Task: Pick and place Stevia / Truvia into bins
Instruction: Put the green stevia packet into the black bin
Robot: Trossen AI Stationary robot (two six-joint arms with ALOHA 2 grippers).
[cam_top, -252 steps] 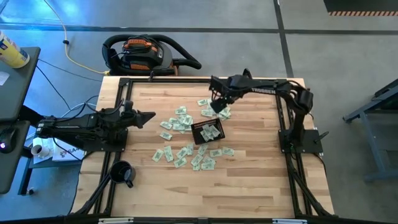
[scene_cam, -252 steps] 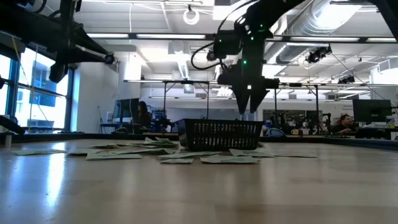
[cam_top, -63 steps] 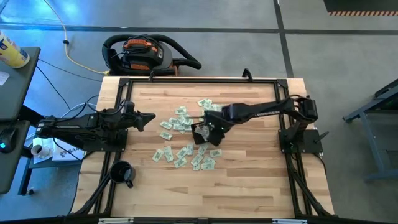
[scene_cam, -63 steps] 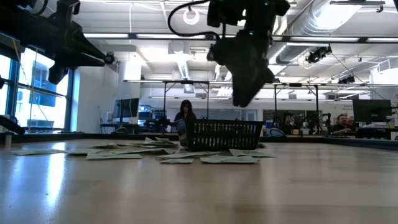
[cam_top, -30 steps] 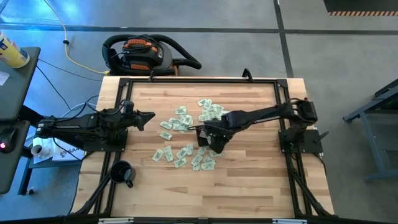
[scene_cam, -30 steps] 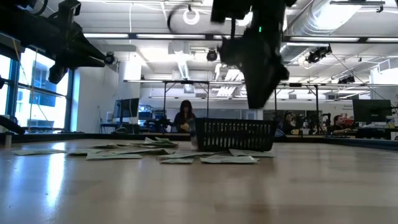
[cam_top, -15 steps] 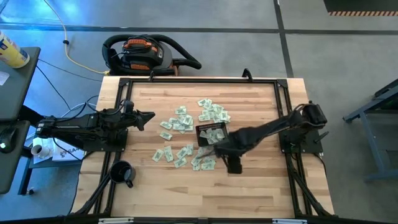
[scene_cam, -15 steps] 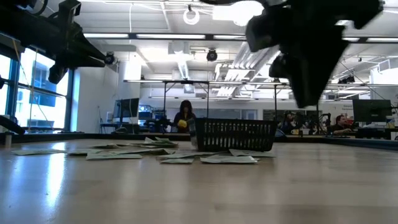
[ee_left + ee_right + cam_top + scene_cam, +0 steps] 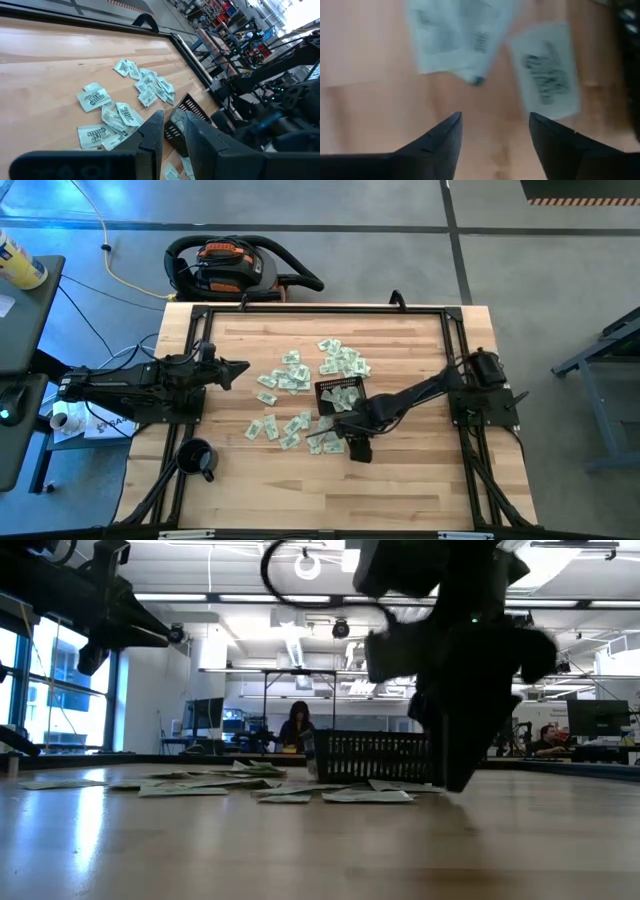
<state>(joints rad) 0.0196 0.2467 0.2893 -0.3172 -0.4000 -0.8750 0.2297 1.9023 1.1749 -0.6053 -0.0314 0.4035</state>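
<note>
So from the high view, the black basket (image 9: 339,395) sits about mid-bench (image 9: 420,470) with a few pale green sachets lying inside it. Loose Stevia sachets (image 9: 300,370) are scattered all round the basket: a bunch behind it, another bunch off its left side, more in front of it. The right arm stretches in from the bench's right edge, and the right tool (image 9: 352,442) hangs low over the front sachets, just in front of the basket. The left arm sits well away to the basket's left, with the left tool (image 9: 238,367) out over bare wood near the left-hand sachets. A black mug (image 9: 196,457) stands way off by the bench's front-left corner.

Low view: the right tool (image 9: 458,755) is a big dark block right in front of the basket (image 9: 375,757), tip nearly down at the wood. Flat sachets (image 9: 290,792) lie on the bench beside the basket.

Left wrist view: the left tool (image 9: 172,132) has its fingers a narrow gap apart with nothing between them, and the basket (image 9: 182,122) and sachets (image 9: 117,112) lie beyond it.

Right wrist view: the right tool (image 9: 495,135) has its jaws spread wide and empty, right over the wood, with a few sachets (image 9: 547,70) lying just past the tips, not gripped.
</note>
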